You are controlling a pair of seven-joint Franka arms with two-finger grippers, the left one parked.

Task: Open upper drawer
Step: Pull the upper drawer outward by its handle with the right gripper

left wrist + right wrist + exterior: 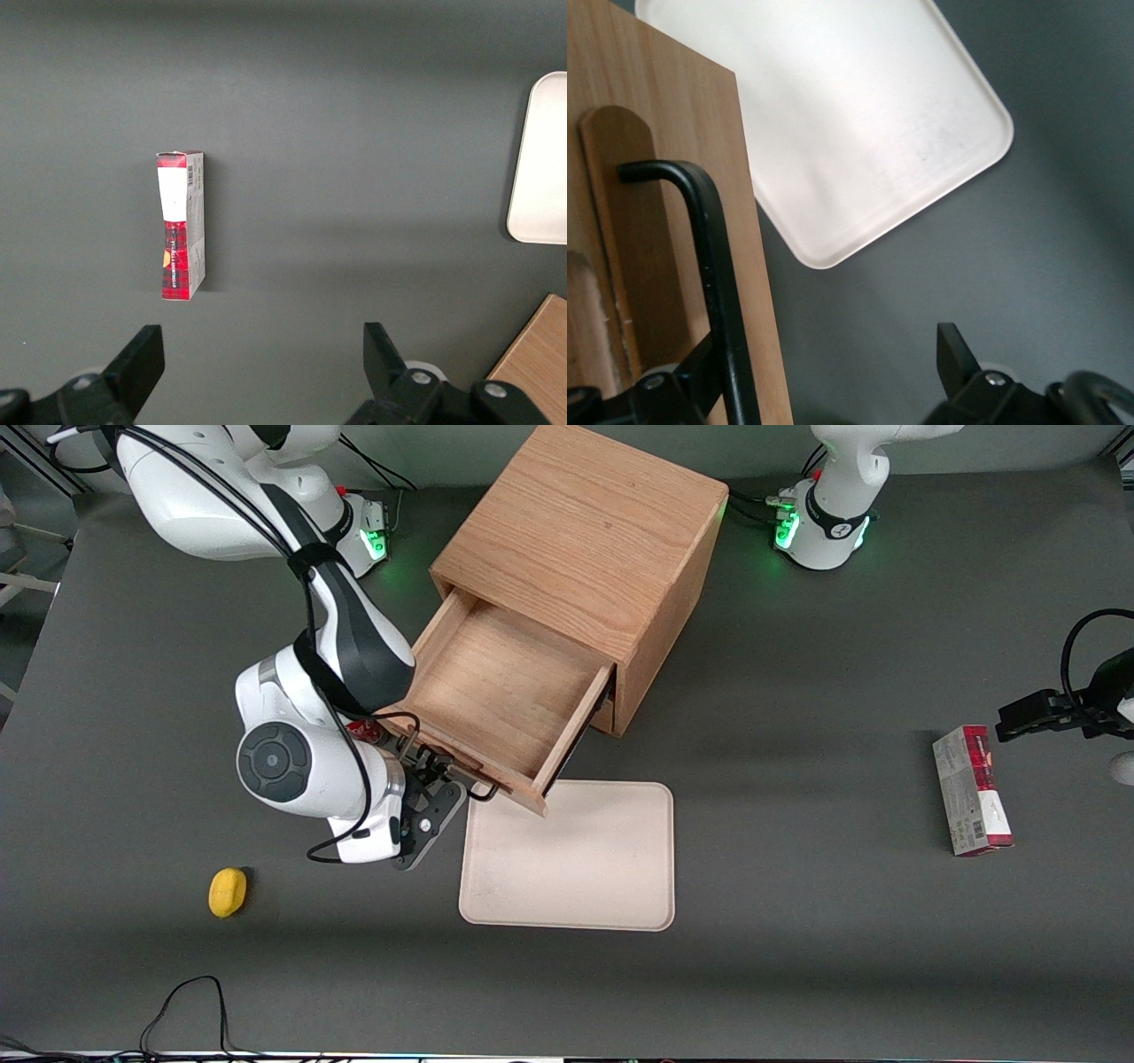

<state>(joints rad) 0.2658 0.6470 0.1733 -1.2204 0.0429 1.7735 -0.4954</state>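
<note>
Upper drawer out, my fingers spread at its handle

The upper drawer (pixel 496 691) stands pulled out of the one oak cabinet (pixel 589 540). My gripper (pixel 824 376) sits at its black handle (pixel 713 266), fingers parted. One tray (pixel 571 855), one lemon (pixel 227 891), one carton (pixel 972 790) share the bench

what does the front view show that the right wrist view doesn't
Only the front view shows the oak cabinet, the pulled-out upper drawer's bare inside, a yellow object and a red box. Only the right wrist view shows the black handle close up, with the gripper open around it. Both show the drawer front and the cream tray.
</note>
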